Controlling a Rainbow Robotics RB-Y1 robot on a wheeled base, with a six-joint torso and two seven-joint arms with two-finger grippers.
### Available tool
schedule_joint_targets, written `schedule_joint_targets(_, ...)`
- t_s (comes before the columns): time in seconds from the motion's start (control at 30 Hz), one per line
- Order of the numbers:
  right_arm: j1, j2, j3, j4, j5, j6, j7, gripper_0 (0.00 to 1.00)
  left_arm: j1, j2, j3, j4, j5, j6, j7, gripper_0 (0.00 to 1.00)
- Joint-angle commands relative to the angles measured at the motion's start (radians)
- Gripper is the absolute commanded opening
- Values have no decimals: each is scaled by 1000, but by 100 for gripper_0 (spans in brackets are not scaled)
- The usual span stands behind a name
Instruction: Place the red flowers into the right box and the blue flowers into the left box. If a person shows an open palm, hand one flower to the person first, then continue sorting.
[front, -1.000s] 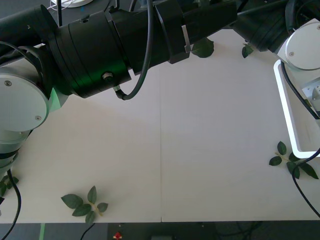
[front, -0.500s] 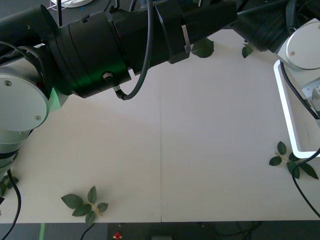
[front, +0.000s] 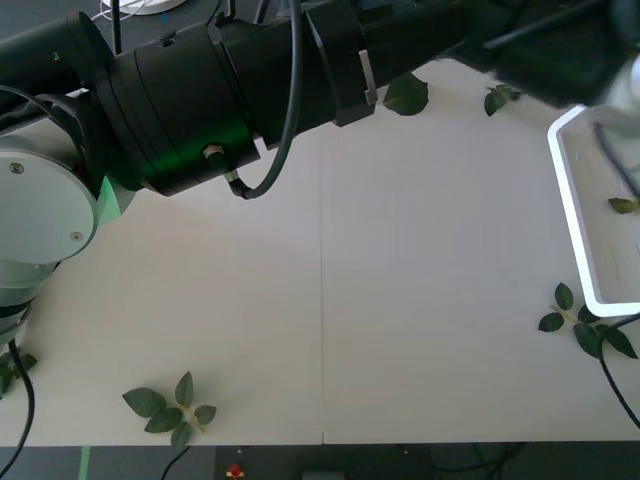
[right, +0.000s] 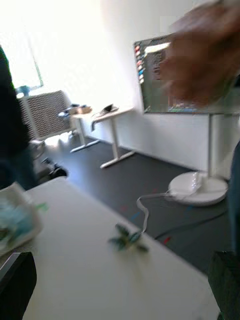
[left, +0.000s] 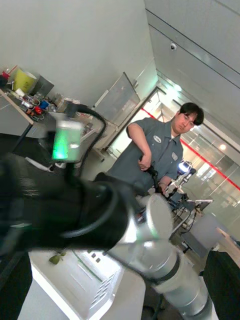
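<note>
The right box (front: 568, 225), a shallow white tray, lies at the table's right edge with one green leaf (front: 622, 205) inside. My right arm is a blur above its far end. In the right wrist view my right gripper (right: 120, 302) is open and empty above the table. A blurred hand (right: 200, 55) hangs in front of it. At that view's edge a white box (right: 27, 235) holds pale blue flowers (right: 12, 220). My left arm (front: 230, 95) reaches across the table's far side. My left gripper (left: 120, 300) is open and empty. The red flowers are out of view.
Loose green leaf sprigs lie on the white table: one near the front left (front: 172, 405), one by the right box's near corner (front: 585, 322), two at the far edge (front: 405, 95). In the left wrist view the right arm's silver joint (left: 160, 250) is above the tray (left: 80, 280).
My right arm has swung away from above the right box, blurring as it goes, and uncovered the tray's inside with the leaf. The left arm has not moved.
</note>
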Motion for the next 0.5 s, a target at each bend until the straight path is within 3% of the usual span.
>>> schedule_joint_targets(0.03, 91, -90, -147, -98, -55, 116, -6, 100, -11, 58, 38, -22, -7, 40, -3, 100)
schedule_joint_targets(0.2, 200, -164, -274, -164, -138, 267, -15, 100, -12, 91, 205, -37, 22, 379, -11, 100)
schedule_joint_targets(0.4, 360, -280, -407, -210, -310, 425, 5, 100, -20, 117, 497, -47, 166, 881, -29, 100)
schedule_joint_targets(0.5, 420, -320, -458, -215, -376, 484, 53, 100, -20, 121, 607, -43, 220, 1056, -43, 100)
